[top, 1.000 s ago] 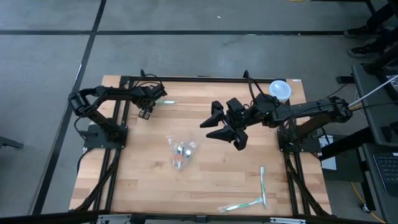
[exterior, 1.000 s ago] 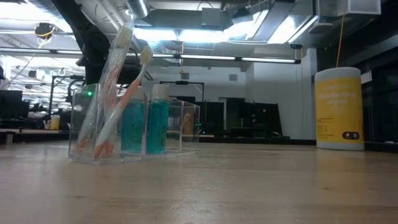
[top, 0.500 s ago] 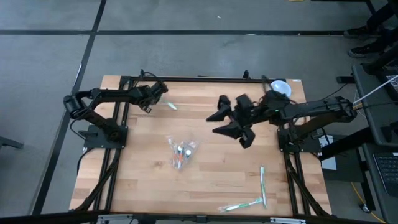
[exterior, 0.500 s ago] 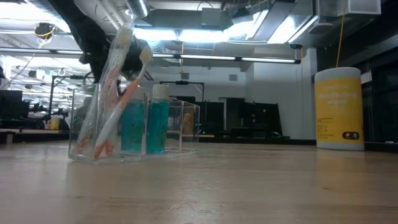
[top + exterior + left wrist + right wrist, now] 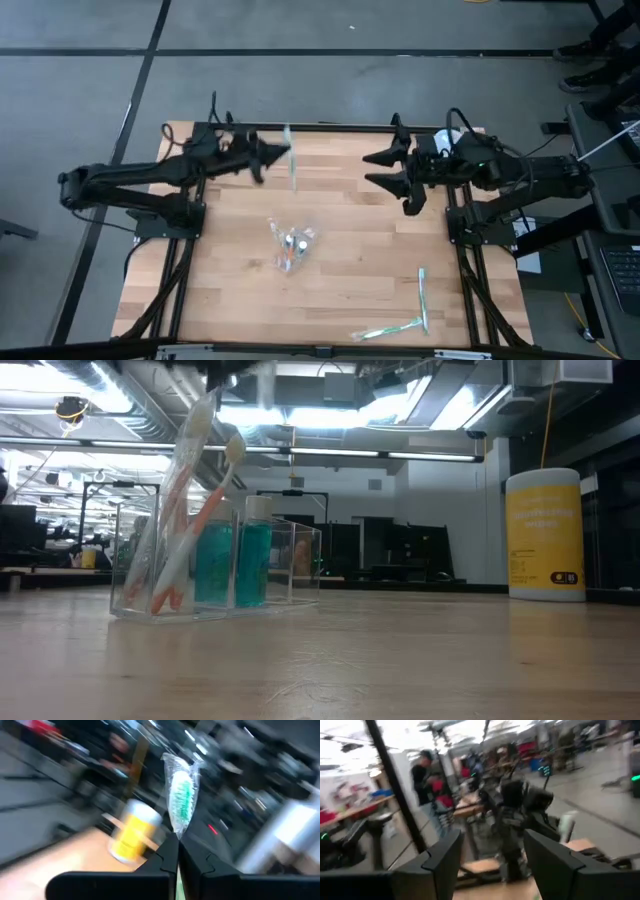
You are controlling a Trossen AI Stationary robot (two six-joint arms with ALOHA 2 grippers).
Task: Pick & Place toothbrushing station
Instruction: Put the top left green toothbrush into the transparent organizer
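My left gripper (image 5: 272, 156) is raised over the table's far left part, shut on a toothbrush in a clear wrapper (image 5: 290, 160); its green bristle head (image 5: 181, 799) sticks out past the fingertips. My right gripper (image 5: 385, 169) hovers open at the far right, holding nothing. The clear organizer (image 5: 290, 245) stands mid-table on its base; in the low view the organizer (image 5: 215, 565) holds orange toothbrushes and teal bottles. Two more wrapped toothbrushes (image 5: 423, 295) (image 5: 390, 328) lie flat at the near right. My left gripper pinches the wrapped toothbrush between its two fingertips, on the wrapper just below the bristle head (image 5: 177, 834). The fingers reach in about level from the table's left and lie across the brush. The brush is lifted clear of the table.
A white cup (image 5: 452, 140) sits at the far right corner, partly behind the right arm. A yellow canister (image 5: 545, 535) stands at the table's edge. A person (image 5: 425, 775) stands in the room beyond. Bare wood lies between the organizer and the near edge.
My left gripper has risen and reached toward the table's right, carrying the wrapped toothbrush up off the far left of the table; the brush has turned to run near-to-far. My right gripper has drawn back toward the far right corner, staying open.
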